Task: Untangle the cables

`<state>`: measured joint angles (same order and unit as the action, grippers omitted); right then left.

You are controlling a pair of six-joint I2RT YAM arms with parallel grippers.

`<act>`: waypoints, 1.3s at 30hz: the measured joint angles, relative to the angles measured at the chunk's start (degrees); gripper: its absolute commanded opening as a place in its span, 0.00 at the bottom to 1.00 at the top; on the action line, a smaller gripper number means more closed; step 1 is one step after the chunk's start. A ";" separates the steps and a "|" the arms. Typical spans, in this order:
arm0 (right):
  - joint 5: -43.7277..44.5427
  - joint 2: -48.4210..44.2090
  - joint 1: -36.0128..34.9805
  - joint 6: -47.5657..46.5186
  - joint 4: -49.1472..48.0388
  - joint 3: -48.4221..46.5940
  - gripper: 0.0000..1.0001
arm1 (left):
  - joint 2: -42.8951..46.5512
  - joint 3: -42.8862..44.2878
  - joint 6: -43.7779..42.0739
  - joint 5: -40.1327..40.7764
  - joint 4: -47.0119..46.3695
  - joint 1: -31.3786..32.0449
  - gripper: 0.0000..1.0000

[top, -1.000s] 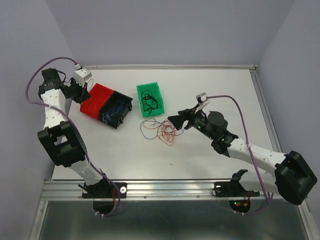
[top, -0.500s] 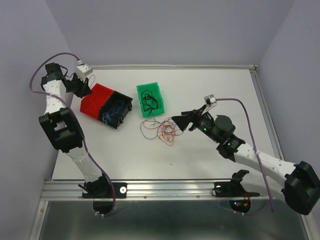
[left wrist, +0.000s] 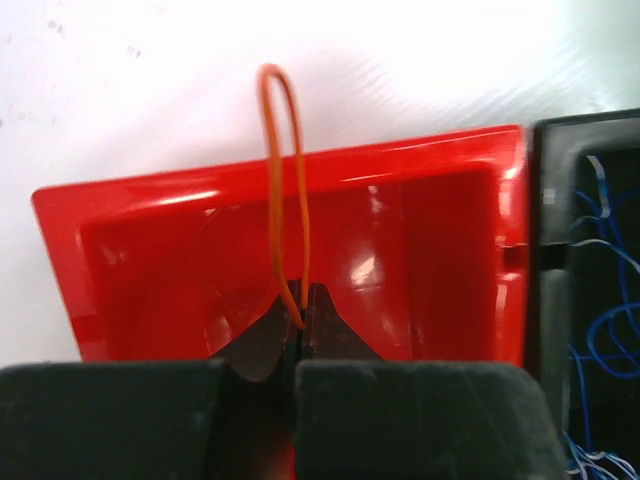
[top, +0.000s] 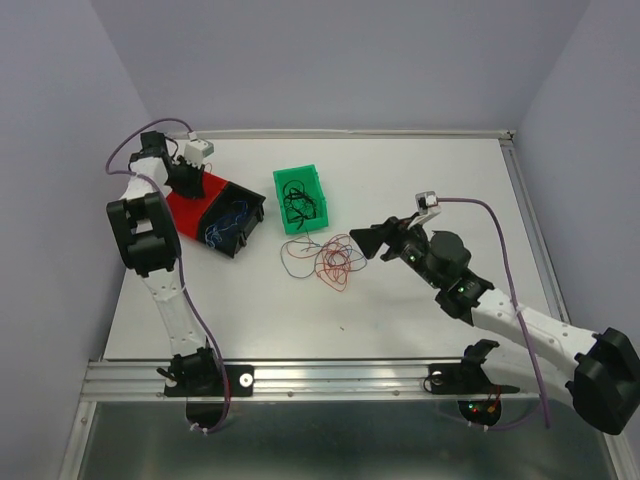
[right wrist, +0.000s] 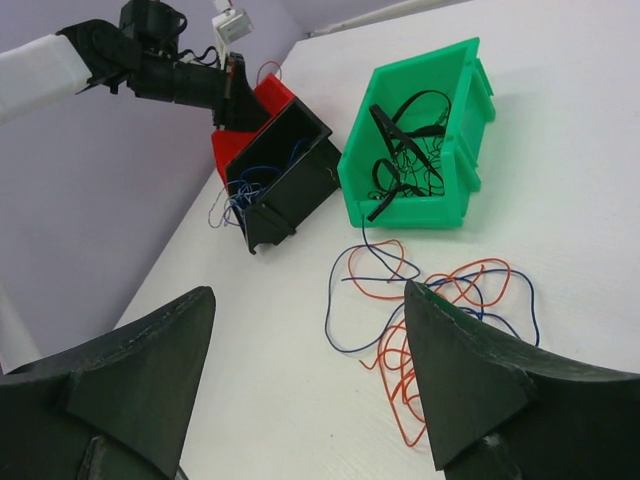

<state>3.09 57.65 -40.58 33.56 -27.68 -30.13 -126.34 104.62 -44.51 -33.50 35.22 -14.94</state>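
A loose tangle of thin red and blue cables (top: 333,260) lies on the white table just in front of the green bin; it also shows in the right wrist view (right wrist: 445,300). My right gripper (top: 363,238) is open and empty, hovering just right of the tangle (right wrist: 308,292). My left gripper (left wrist: 303,312) is shut on a thin orange-red cable loop (left wrist: 282,150), held over the red bin (left wrist: 440,250). In the top view it (top: 186,178) is at the red bin's far end.
Red bin (top: 183,208) and black bin (top: 240,225) with blue cables (right wrist: 250,185) stand side by side at the far left. Green bin (top: 300,198) holds black cables (right wrist: 405,150). A blue cable hangs over the green bin's front rim.
My left wrist has come down and a little to the right, over the red bin. My right gripper has drawn back a little to the right, off the tangle.
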 measured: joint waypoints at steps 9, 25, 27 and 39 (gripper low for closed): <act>0.83 1.29 0.00 0.33 0.39 -0.02 0.81 | -0.24 -3.19 3.19 6.95 -5.51 -0.55 0.14; 2.56 16.09 0.00 0.28 7.10 -4.57 0.79 | 10.99 -9.14 2.32 10.03 -5.25 -0.46 0.61; 2.97 19.28 0.00 0.02 8.57 -7.28 0.78 | 15.32 -9.84 1.99 10.03 -5.01 -0.44 0.63; 6.49 40.19 -1.90 -2.97 20.22 -23.87 0.68 | 29.75 -14.67 1.68 12.98 -5.16 0.79 0.63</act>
<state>9.58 97.84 -42.48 30.59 -7.46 -54.00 -96.60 89.95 -42.83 -20.51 30.06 -14.15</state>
